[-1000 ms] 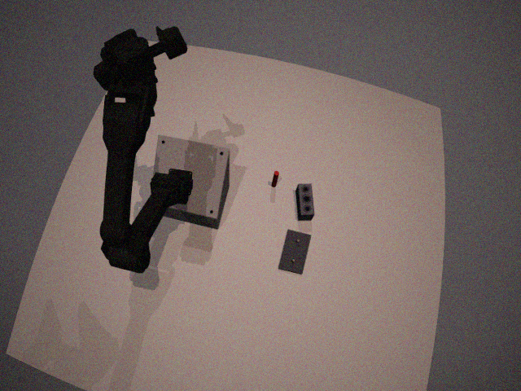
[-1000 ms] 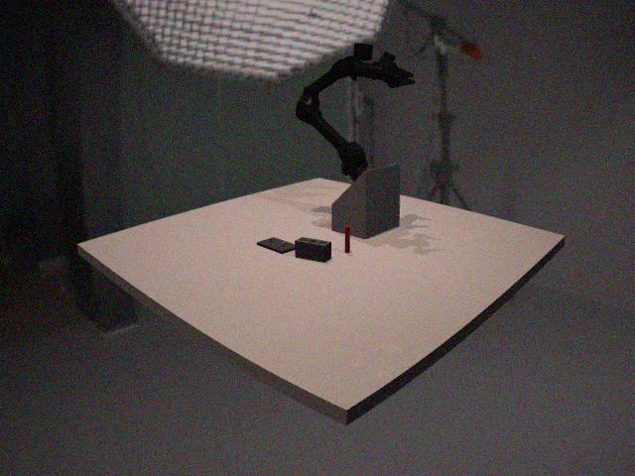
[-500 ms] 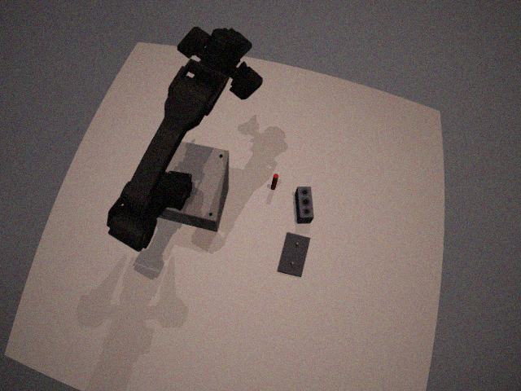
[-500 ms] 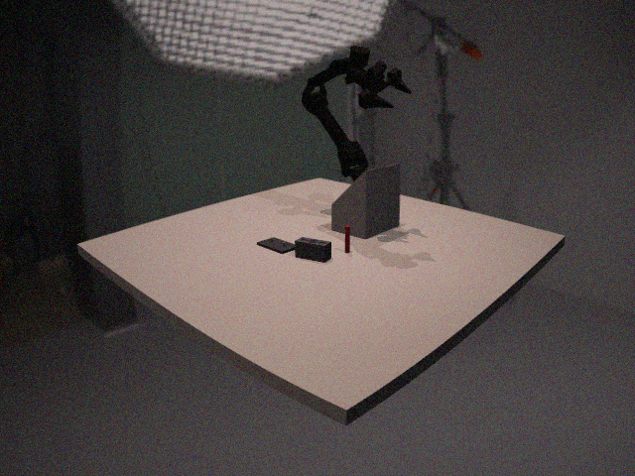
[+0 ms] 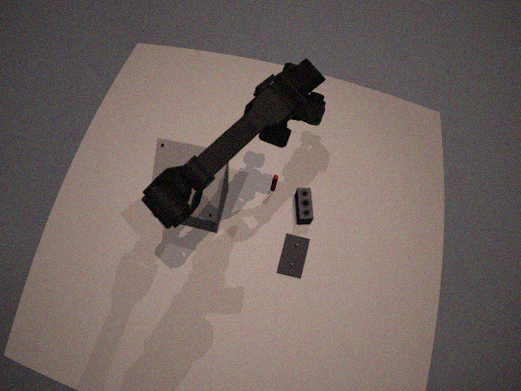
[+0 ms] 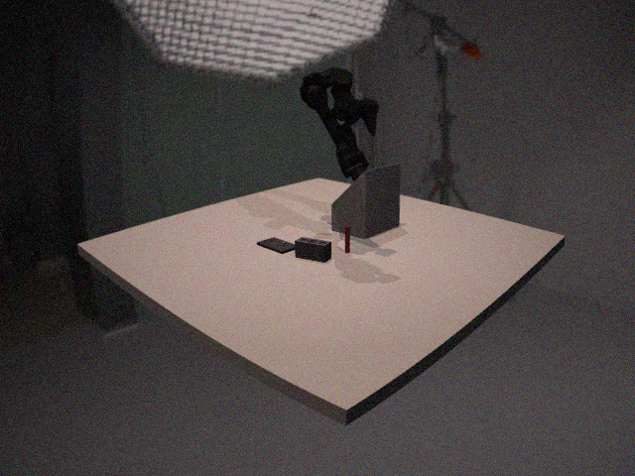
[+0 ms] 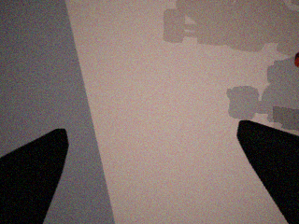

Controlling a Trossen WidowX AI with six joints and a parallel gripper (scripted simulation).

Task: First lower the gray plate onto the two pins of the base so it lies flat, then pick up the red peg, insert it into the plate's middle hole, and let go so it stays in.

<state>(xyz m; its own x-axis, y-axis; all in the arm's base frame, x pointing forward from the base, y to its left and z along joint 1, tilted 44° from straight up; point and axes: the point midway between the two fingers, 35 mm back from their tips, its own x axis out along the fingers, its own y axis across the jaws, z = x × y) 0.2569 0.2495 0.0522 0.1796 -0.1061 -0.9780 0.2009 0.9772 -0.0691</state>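
PINCER SPREAD, PLATE OFF BASE

The black parallel-jaw pincer point(image 5: 295, 123) point(image 6: 367, 123) point(image 7: 154, 132) is held high above the pale rect. desk point(image 5: 357, 294) point(image 6: 333, 317) point(image 7: 163, 93); it is spread wide, w/ nothing gripped. The thick gray plate w/ 3 holes point(image 5: 304, 207) point(image 6: 313, 250) is placed on the desk, near the thin dark rect. base w/ 2 pins point(image 5: 293, 255) point(image 6: 276, 245), but not on it. The red cylindrical peg point(image 5: 274, 182) point(image 6: 347, 239) point(image 7: 297, 60) is seen upright, b/w the plate and the gray slope-topped box point(image 5: 168, 155) point(image 6: 382, 204). In the wrist view, only a bit of the peg is shown, at the R edge.
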